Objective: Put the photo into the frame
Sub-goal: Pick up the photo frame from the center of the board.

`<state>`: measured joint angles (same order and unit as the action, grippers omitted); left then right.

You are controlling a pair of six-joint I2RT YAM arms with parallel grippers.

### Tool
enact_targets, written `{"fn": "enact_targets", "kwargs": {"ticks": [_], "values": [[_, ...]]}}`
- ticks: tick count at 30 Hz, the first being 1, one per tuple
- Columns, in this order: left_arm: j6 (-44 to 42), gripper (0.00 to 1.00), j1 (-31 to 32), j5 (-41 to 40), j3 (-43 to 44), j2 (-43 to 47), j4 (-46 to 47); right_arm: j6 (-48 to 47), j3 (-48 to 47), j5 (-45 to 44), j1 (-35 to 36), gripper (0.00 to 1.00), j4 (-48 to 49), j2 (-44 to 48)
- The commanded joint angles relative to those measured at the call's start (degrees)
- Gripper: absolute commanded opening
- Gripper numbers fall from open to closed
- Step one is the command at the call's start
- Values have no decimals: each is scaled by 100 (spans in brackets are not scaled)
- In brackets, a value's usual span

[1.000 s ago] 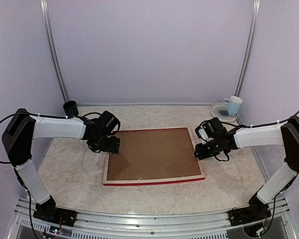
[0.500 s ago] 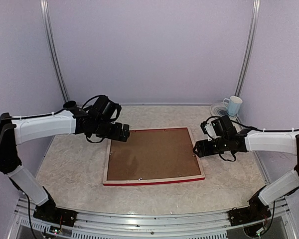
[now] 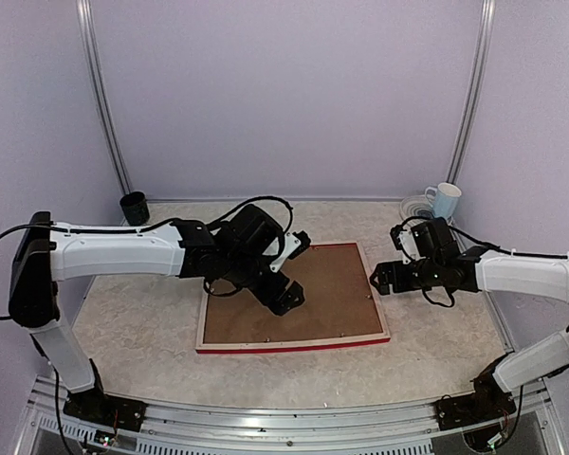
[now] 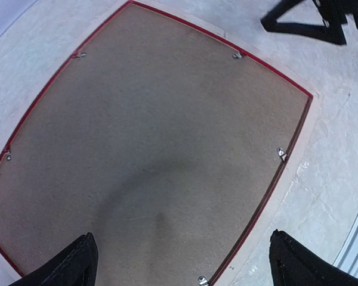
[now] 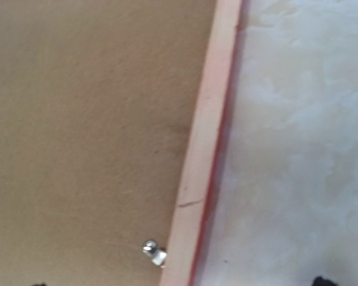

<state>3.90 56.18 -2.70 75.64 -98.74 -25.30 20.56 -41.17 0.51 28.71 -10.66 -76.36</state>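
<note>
The frame (image 3: 201, 322) lies face down on the table, pale wood rim up and red edge toward me, with a brown backing board (image 3: 337, 294) set in it. The photo is hidden. My left gripper (image 3: 294, 273) hangs open above the middle of the board, touching nothing. In the left wrist view its fingertips (image 4: 77, 262) stand far apart over the board (image 4: 155, 119) and the frame's rim (image 4: 304, 149). My right gripper (image 3: 379, 280) is open over the frame's right rim (image 5: 206, 137), beside a small metal tab (image 5: 154, 250). Only the tips of its fingers show.
A dark cup (image 3: 134, 206) stands at the back left. A white mug (image 3: 444, 199) sits on a plate (image 3: 417, 210) at the back right. Small metal tabs (image 4: 280, 154) stick out along the frame's inner edge. The right arm (image 4: 310, 21) shows at the top of the left wrist view.
My left arm has swung right from the frame's left back corner to above the middle of the board. The right gripper has opened wider at the right rim.
</note>
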Motion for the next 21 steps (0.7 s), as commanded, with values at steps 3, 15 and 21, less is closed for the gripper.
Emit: {"fn": "enact_targets", "kwargs": {"ticks": [3,15,21], "values": [[-496,96,508,234,253,-456,-43,66,126,-287,-165,96,80,349],[-764,81,1114,-6,-100,-924,105,464,287,-88,-181,95,-414,900],[-962,69,1114,7,-274,-1009,283,604,263,-61,-179,94,-641,1145]]}}
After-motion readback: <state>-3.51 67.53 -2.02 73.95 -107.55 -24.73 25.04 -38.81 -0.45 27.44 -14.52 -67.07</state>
